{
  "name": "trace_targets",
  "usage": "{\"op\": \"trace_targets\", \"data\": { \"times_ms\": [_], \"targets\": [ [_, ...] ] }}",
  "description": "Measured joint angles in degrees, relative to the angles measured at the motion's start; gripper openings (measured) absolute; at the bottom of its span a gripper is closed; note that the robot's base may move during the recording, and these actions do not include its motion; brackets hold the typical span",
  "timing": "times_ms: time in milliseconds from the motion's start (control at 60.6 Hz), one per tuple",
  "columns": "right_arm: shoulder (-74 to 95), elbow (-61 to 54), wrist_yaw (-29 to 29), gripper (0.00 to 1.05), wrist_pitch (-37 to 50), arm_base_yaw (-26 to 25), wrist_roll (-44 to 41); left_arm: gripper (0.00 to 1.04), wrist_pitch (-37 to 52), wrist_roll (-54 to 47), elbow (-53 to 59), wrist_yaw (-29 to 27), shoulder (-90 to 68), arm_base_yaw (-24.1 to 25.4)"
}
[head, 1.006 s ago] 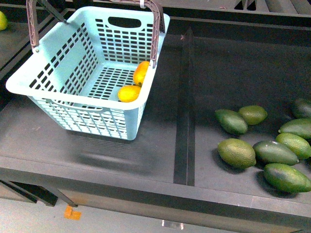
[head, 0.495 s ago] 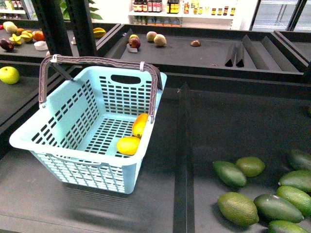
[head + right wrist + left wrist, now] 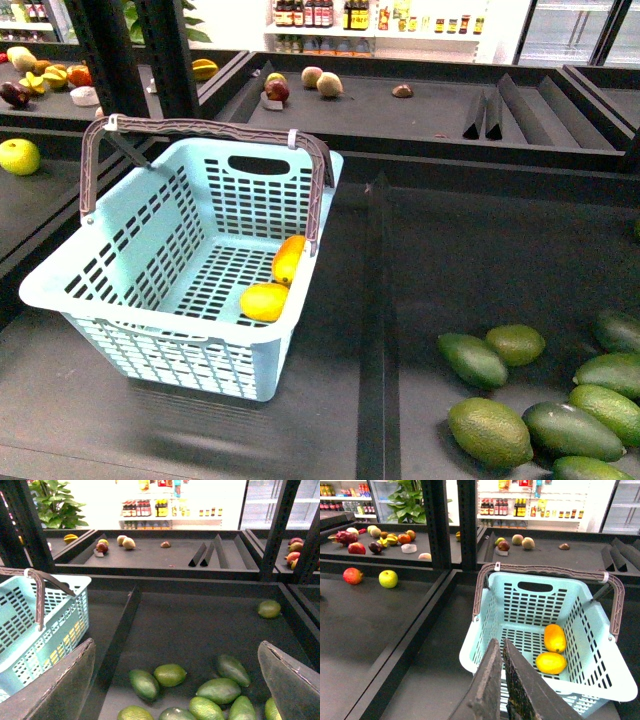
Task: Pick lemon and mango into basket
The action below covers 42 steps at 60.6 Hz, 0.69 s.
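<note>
basket [image 3: 120,290]: mint-blue, on dark shelf, brown handle [image 3: 200,130] upright
lemon [image 3: 264,301]: inside basket, on its floor by the near right wall
mango [image 3: 289,258]: inside basket, just behind lemon, touching it
my left gripper [image 3: 502,680]: fingers pressed together, empty, near basket's front rim
my right gripper [image 3: 175,680]: spread wide, empty, over green fruits [image 3: 170,674] beside basket

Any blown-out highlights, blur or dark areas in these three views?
Front view: sharp on the basket; the store background is bright. Left wrist view: the closed left tool is soft up close, the lemon crisp. Right wrist view: the far background is overexposed, and the open right tool fingers are dark.
</note>
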State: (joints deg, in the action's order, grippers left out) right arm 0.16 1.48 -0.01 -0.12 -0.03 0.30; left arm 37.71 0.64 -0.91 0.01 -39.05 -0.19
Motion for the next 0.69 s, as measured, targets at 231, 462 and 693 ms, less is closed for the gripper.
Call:
{"op": "trace_targets", "data": {
  "times_ms": [231, 462, 693],
  "targets": [
    [0.00, 0.00, 0.00, 0.96, 0.00, 0.00, 0.00, 0.03, -9.97, 0.00, 0.02, 0.00, 10.91, 0.00],
    [0.00, 0.00, 0.00, 0.96, 0.00, 0.00, 0.00, 0.03, -17.62, -0.02, 0.04, 0.00, 18.93, 0.00],
    [0.00, 0.00, 0.00, 0.96, 0.00, 0.00, 0.00, 0.03, -23.15, 0.00, 0.04, -0.02, 24.50, 0.00]
  ]
}}
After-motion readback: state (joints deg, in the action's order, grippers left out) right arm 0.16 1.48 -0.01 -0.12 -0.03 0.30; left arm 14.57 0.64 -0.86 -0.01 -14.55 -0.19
